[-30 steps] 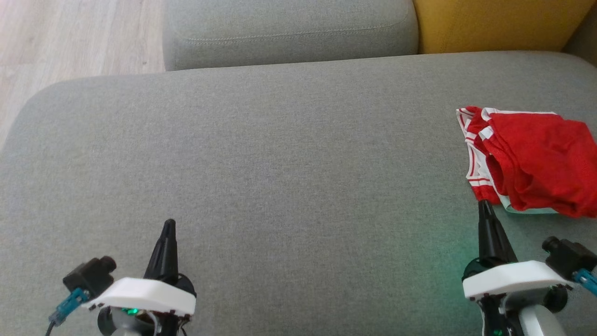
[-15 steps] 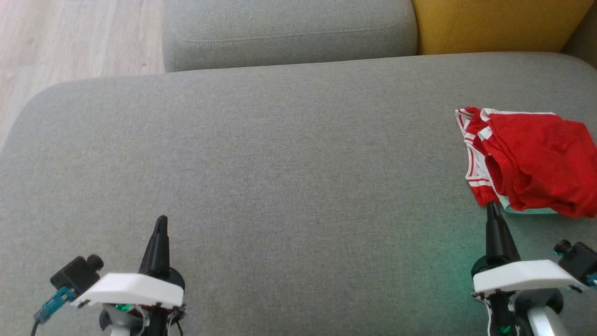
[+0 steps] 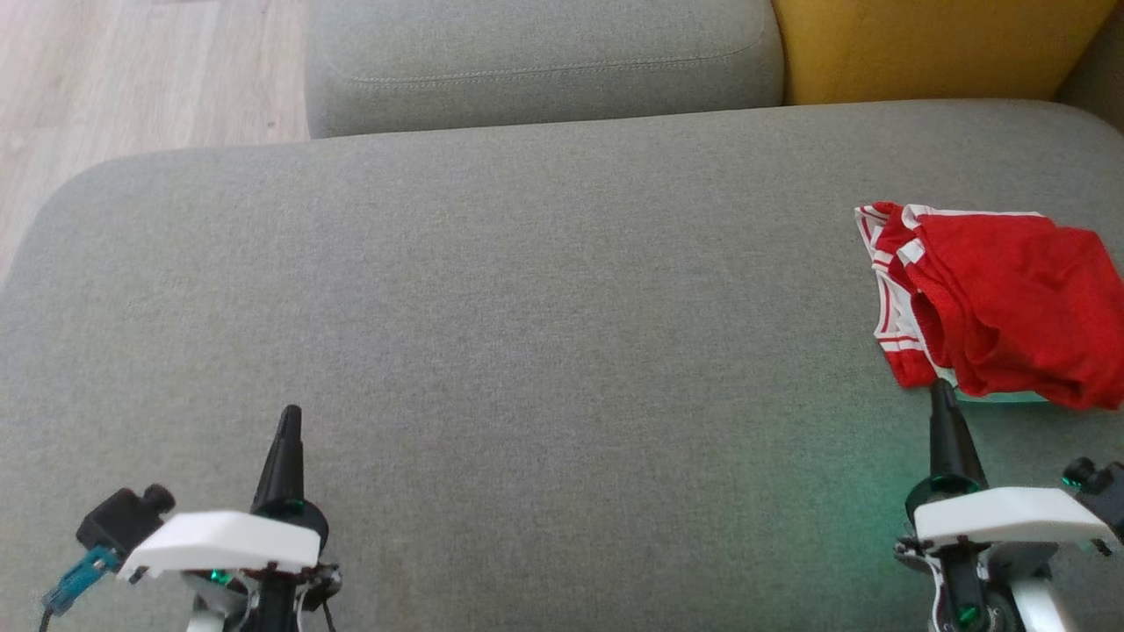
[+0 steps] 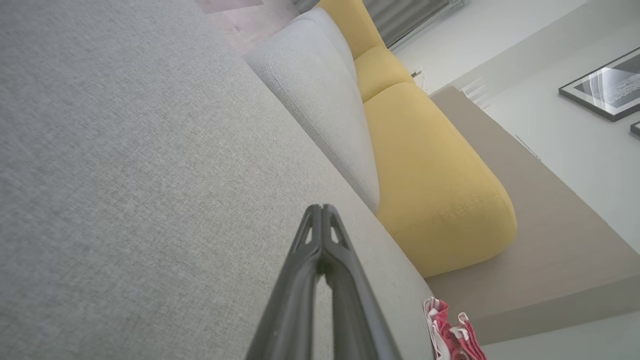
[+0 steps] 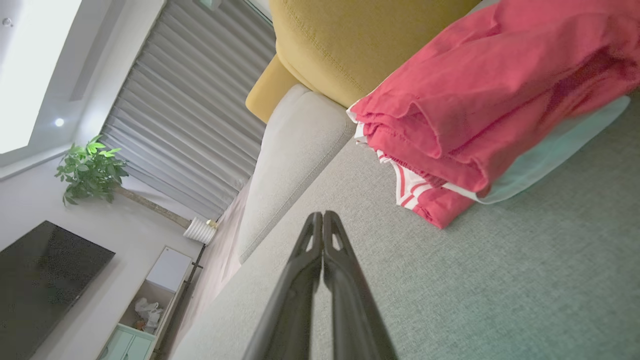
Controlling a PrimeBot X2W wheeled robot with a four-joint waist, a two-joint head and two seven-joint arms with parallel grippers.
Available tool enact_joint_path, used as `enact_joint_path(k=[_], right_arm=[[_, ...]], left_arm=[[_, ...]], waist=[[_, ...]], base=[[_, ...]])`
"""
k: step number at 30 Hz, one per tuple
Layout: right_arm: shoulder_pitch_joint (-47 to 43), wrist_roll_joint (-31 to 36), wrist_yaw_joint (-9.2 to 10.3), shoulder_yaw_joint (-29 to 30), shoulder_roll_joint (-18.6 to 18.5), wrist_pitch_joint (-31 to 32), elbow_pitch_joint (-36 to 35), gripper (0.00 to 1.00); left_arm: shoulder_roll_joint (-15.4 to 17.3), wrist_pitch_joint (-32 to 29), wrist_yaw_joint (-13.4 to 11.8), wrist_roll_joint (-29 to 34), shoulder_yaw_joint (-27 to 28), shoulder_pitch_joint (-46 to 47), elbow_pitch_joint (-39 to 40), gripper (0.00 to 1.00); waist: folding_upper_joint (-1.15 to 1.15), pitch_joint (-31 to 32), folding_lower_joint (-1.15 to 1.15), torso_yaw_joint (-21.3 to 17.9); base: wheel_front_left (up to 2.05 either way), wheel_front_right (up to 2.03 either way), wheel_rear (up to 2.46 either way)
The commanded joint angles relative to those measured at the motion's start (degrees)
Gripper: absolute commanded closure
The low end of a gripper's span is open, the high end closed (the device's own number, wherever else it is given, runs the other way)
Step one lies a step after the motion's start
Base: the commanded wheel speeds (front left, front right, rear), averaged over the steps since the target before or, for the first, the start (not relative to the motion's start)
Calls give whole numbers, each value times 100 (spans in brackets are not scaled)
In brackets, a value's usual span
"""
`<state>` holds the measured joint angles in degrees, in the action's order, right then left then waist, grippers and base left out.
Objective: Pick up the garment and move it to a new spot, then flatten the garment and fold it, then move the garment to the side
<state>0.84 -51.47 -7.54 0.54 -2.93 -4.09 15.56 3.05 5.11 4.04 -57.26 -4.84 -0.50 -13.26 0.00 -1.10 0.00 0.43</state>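
Both arms have moved a little sideways in the head view over the last second, the left gripper drifting slightly left and the right gripper slightly right; the garment has not shifted on the sofa seat. Head view: the red garment with white striped trim lies folded and bunched at the seat's right side, in front of the yellow cushion. The right gripper's tip sits at its near hem, and contact cannot be confirmed from this angle. The left gripper stands well apart from it, over bare grey fabric at lower left. Left wrist view: the fingers are pressed together tip to tip, holding nothing, above the seat; the grey back cushion lies beyond, and a sliver of the garment shows at the bottom edge. Right wrist view: the fingers are likewise together and empty, with a strip of grey seat between their tips and the garment's nearest red corner. A pale layer shows beneath the red folds.
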Motion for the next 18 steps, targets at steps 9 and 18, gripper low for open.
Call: enact_joint_path(k=[9,18], right_arm=[[356,-674,3,32,-110,143,-178,100],[384,-1276,3,98,-112,274,-175,100]], left_arm=[[91,-160,94,-574,254,375,133,100],[94,-307,136,-1094,374,422,98,100]], waist=[[0,13,0,-6],[0,26,0,-12]], base=[[0,0,0],[0,0,0]])
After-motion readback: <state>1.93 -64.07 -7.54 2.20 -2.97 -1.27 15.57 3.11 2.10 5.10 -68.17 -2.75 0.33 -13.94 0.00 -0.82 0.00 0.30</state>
